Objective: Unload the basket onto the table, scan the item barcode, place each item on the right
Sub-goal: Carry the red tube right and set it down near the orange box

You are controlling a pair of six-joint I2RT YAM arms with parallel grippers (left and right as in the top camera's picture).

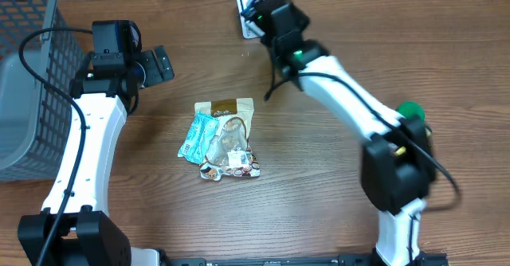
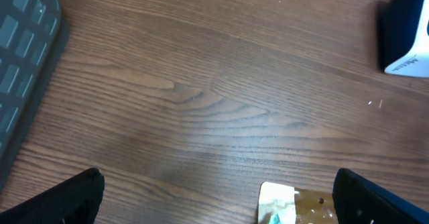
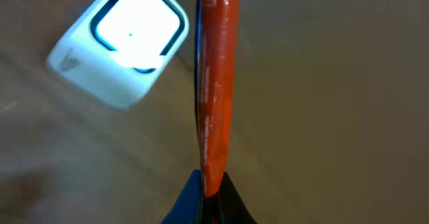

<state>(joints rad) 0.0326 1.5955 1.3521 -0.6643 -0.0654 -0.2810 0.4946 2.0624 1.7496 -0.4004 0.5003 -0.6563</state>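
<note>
Progress looks past halfway, by my reading: your right gripper (image 3: 212, 196) is pinched tight on a thin red packet (image 3: 214, 83) and holds it at the far edge of the table (image 1: 335, 210), just beside the white scanner (image 3: 120, 43). The packet shows edge-on, off to one side of the lit window, and no barcode is visible. What's left is carrying it to the right side of the table and letting it go. Your left gripper (image 2: 218, 204) hangs spread wide and empty near the grey basket (image 1: 32, 83) at the left edge. More packets (image 1: 225, 138) lie mid-table.
</note>
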